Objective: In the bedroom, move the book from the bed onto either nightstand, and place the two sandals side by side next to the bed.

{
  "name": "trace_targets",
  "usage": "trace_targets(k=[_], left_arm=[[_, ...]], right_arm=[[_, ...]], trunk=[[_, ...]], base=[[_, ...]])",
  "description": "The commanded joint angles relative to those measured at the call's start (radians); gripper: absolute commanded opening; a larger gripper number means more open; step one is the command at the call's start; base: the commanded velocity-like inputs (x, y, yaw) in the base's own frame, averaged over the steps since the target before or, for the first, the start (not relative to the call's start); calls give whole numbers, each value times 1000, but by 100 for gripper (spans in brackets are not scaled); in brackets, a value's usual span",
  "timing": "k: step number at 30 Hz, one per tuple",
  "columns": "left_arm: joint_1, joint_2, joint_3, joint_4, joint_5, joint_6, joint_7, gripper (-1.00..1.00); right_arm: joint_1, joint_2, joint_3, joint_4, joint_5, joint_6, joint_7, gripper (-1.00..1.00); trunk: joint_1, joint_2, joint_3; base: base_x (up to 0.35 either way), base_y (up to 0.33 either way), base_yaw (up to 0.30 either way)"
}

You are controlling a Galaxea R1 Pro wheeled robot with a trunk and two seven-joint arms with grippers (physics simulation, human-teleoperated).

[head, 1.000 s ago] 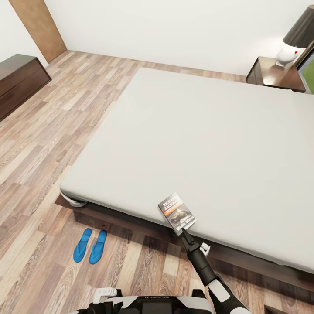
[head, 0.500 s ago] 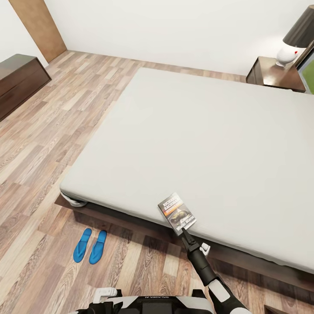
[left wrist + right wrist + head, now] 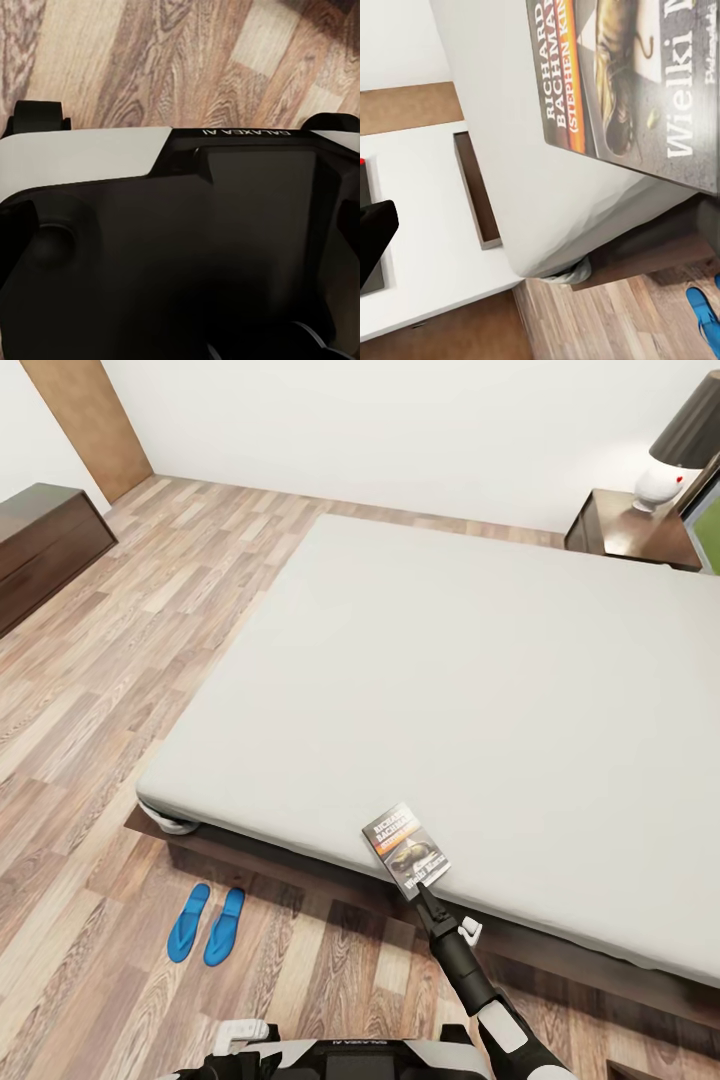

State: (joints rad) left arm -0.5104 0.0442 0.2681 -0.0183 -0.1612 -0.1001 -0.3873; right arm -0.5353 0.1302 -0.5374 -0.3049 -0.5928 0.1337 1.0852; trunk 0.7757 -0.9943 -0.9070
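The right end effector (image 3: 424, 888) touches the book (image 3: 406, 848) at its 5 o'clock corner (thin, light, bendy); whether it grips, I cannot tell.

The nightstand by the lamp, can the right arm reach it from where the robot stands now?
Probably not. The right end effector is at the book on the bed's near edge, and the nightstand stands beyond the whole mattress, so the base would likely have to move first.
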Motion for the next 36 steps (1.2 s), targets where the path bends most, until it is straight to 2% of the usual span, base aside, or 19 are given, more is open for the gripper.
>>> trace_targets(k=[1,4,13,21,26,36], left_arm=[[0,0,8,1,-11,-4,-2,100],[0,0,8,1,-11,-4,-2,100],[0,0,8,1,-11,-4,-2,100],[0,0,8,1,-11,-4,-2,100],[0,0,8,1,-11,-4,-2,100],[0,0,8,1,-11,-4,-2,100]], right_arm=[[0,0,0,0,-8,10,2,100],[0,0,0,0,-8,10,2,100],[0,0,0,0,-8,10,2,100],[0,0,0,0,-8,10,2,100],[0,0,0,0,-8,10,2,100],[0,0,0,0,-8,10,2,100]], trunk=[[4,-8,-4],[16,-29,-13],[16,-29,-13],[46,-85,-38],[46,-85,-38],[85,-155,-70]], base=[[0,0,0],[0,0,0],[0,0,0],[0,0,0],[0,0,0],[0,0,0]])
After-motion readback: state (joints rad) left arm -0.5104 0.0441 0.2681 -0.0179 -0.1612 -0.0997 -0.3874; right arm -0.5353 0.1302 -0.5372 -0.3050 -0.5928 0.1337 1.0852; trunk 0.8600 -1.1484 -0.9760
